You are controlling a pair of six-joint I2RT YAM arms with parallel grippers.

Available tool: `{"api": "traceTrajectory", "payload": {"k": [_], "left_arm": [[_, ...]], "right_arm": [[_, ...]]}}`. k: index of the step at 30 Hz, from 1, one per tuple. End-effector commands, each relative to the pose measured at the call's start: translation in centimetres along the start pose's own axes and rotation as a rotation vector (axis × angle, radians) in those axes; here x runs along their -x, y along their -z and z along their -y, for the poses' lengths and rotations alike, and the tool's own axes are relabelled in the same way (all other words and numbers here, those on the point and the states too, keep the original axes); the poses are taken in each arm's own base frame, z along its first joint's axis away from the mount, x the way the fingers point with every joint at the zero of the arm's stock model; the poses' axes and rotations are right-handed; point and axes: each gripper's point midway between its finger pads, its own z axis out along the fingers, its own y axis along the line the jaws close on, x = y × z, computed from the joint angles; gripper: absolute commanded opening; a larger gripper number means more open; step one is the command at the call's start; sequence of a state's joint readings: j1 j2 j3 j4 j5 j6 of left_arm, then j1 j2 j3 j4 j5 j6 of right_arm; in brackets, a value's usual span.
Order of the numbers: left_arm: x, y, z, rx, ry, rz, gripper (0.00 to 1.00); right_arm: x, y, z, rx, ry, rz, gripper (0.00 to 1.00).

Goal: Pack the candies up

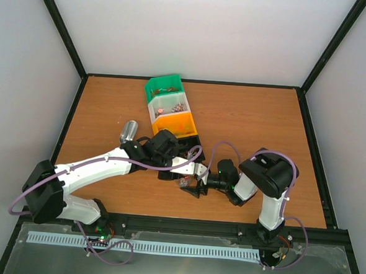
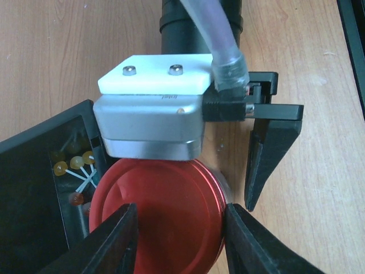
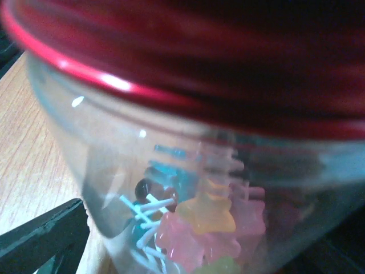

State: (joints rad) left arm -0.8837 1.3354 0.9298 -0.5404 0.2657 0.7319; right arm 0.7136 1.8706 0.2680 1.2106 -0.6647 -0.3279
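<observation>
The candies [image 3: 205, 228] are small pink, yellow and blue sweets and white-stick lollipops inside a clear jar [image 3: 108, 154] with a round red lid [image 3: 199, 68]. My right gripper [image 1: 193, 186] is shut on the jar at the table's near middle. One of its fingers [image 3: 40, 242] shows at the lower left of the right wrist view. My left gripper [image 2: 178, 228] is part open over the red lid [image 2: 154, 211]. The right gripper's finger [image 2: 268, 160] shows beside the jar. More lollipops [image 2: 74, 162] lie in the black bin [image 2: 34, 188].
A row of bins runs back from the grippers: green [image 1: 164, 86], white [image 1: 169, 105] with candies, orange [image 1: 176, 121], and the black one partly under my left arm. A silver cylinder [image 1: 128, 130] lies left of the bins.
</observation>
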Motion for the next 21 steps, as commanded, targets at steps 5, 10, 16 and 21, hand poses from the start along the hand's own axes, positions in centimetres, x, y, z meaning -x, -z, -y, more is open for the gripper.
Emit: {"api": "traceTrajectory", "payload": {"k": [5,10,16,21], "left_arm": [[-1.09,-0.19,1.46,-0.047,-0.011,-0.026,0.44],[-1.21,-0.17,1.53,-0.047,-0.018,-0.028,0.44],[-1.16,0.15,1.46,-0.037,-0.021,-0.026,0.44],[-0.96,0.31,1.23,-0.024,-0.037,-0.019,0.44]], "right_arm": [[2.62,-1.33,0.99,-0.024,0.049,0.099,0.89],[2.25,-1.51,1.15,-0.034,0.049,0.096,0.81],[2.33,-1.43,1.34,-0.050,0.049,0.105,0.69],[2.30,-1.25,0.99,-0.038,0.050,0.106,0.65]]}}
